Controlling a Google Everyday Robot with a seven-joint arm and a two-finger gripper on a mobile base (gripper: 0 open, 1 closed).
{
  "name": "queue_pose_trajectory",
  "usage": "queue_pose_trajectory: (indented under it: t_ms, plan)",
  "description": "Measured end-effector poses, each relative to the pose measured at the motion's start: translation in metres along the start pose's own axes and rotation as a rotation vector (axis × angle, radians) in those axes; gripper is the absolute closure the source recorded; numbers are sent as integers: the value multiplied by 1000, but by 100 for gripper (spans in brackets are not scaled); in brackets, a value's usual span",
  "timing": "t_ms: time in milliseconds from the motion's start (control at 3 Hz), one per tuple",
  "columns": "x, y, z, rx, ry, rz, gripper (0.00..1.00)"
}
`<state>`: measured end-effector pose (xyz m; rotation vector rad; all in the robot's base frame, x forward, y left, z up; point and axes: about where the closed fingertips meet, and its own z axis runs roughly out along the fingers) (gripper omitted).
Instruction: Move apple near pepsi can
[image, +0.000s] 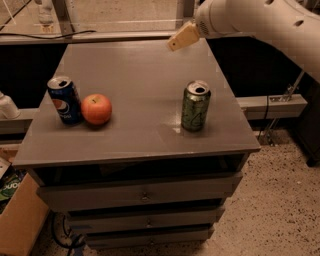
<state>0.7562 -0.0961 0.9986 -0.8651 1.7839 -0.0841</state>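
In the camera view, the apple (96, 109) sits on the gray table (135, 65), over at the 9 o'clock side of the top. The pepsi can (65, 100) stands upright just beside it, at the apple's 9 o'clock. They look like they touch or almost touch. So the main job looks done to me: the apple is near the pepsi can.

The gripper (181, 37) is up high at about 1 o'clock, over the back edge of the table, well apart from the apple. I cannot tell if it is open or closed. It is not holding the apple. The big white arm (250, 20) comes in from the top right.

A green can (195, 106) stands alone at the 3 o'clock side.

I think nothing much is left but for the arm to move away.
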Motion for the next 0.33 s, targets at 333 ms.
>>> queue_pose_trajectory:
  t_ms: [333]
  plan:
    - [1,0,2,1,2,12,0]
